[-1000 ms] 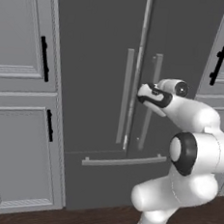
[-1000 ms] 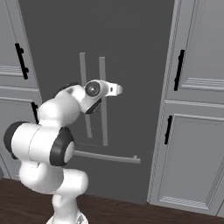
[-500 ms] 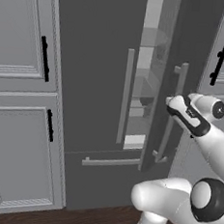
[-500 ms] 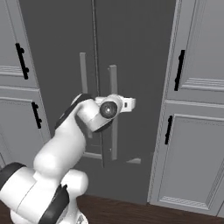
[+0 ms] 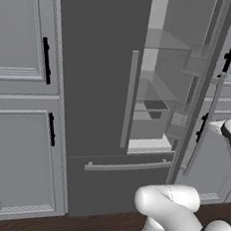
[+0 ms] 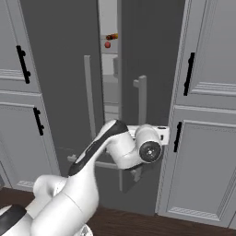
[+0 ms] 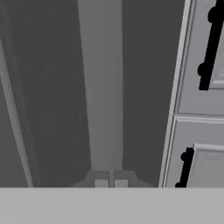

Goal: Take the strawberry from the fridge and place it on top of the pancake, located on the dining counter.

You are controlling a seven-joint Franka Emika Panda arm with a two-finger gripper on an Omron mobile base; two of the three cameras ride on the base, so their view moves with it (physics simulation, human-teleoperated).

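The fridge (image 5: 95, 85) stands in front of me with its right door (image 6: 147, 60) swung partly open. Through the gap, a tiny red strawberry (image 6: 107, 44) sits on an upper shelf. My gripper (image 7: 110, 183) is shut, its tips low against the right door's pale bar handle (image 7: 103, 87), which runs straight up from them. That handle (image 6: 142, 103) stands just above my wrist (image 6: 148, 148). In the left base view the handle (image 5: 210, 124) is beside my arm at the right edge. The pancake and the dining counter are out of view.
An elongated dark red-and-orange item (image 6: 111, 37) lies just above the strawberry. Glass shelves and a bin (image 5: 149, 121) fill the lit interior. The left door's handle (image 5: 130, 99) and the drawer bar (image 5: 127, 166) are close. Panelled cupboards (image 5: 18, 103) (image 6: 207, 115) flank the fridge.
The right fridge door has swung open from shut, exposing the shelves. My arm moved right and back with the handle. The fingers have closed tighter.
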